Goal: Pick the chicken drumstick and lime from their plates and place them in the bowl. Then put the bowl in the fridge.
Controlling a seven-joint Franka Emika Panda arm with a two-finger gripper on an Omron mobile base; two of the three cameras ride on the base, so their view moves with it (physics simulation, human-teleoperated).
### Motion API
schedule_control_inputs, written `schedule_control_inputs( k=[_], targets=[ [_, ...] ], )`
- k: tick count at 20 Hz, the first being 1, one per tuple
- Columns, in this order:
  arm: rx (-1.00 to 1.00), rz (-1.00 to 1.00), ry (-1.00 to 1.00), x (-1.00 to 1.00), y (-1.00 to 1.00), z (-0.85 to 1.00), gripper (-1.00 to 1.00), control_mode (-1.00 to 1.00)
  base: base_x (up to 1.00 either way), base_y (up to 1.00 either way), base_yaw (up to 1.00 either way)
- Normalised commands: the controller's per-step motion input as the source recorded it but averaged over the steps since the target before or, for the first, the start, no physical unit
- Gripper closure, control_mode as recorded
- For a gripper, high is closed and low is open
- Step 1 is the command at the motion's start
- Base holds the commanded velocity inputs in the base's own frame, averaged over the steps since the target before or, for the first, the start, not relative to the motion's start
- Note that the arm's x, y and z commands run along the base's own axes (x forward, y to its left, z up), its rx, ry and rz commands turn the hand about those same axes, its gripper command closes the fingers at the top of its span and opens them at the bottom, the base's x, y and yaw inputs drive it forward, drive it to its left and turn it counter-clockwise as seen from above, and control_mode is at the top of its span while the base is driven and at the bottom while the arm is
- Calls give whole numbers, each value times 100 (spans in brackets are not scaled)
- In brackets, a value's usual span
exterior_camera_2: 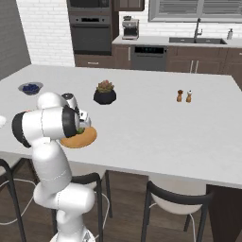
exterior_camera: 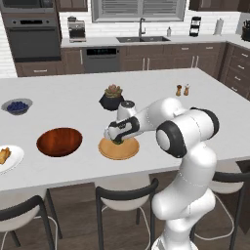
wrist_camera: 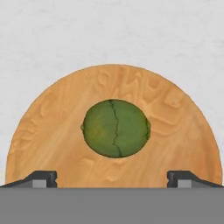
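The dark green lime (wrist_camera: 116,127) lies in the middle of the flat tan wood plate (wrist_camera: 48,135). My gripper (wrist_camera: 116,177) hangs straight over it, open, its fingertips (wrist_camera: 42,177) wide on either side and holding nothing. From the left base, the gripper (exterior_camera: 116,138) sits low over the lime (exterior_camera: 117,142) on the tan plate (exterior_camera: 128,151). The reddish-brown bowl (exterior_camera: 59,141) stands empty to its left. Further left, the chicken drumstick (exterior_camera: 5,155) rests on the white plate (exterior_camera: 14,157). The fridge is out of view.
A black succulent pot (exterior_camera: 112,97) stands just behind the tan plate. A grey bowl of blueberries (exterior_camera: 17,106) is at the far left, and two small shakers (exterior_camera: 182,90) at the right. Stools line the island's near edge.
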Motion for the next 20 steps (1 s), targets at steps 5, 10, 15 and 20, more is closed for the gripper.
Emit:
schedule_control_inputs(
  k=[5,10,15,20],
  targets=[
    [0,0,0,21,8,-6,-100,-100,0,0,0],
    [0,0,0,14,0,-8,-100,-100,0,0,0],
    [0,0,0,1,0,-22,-100,-100,0,0,0],
    [0,0,0,2,0,-22,-100,-100,0,0,0]
  ],
)
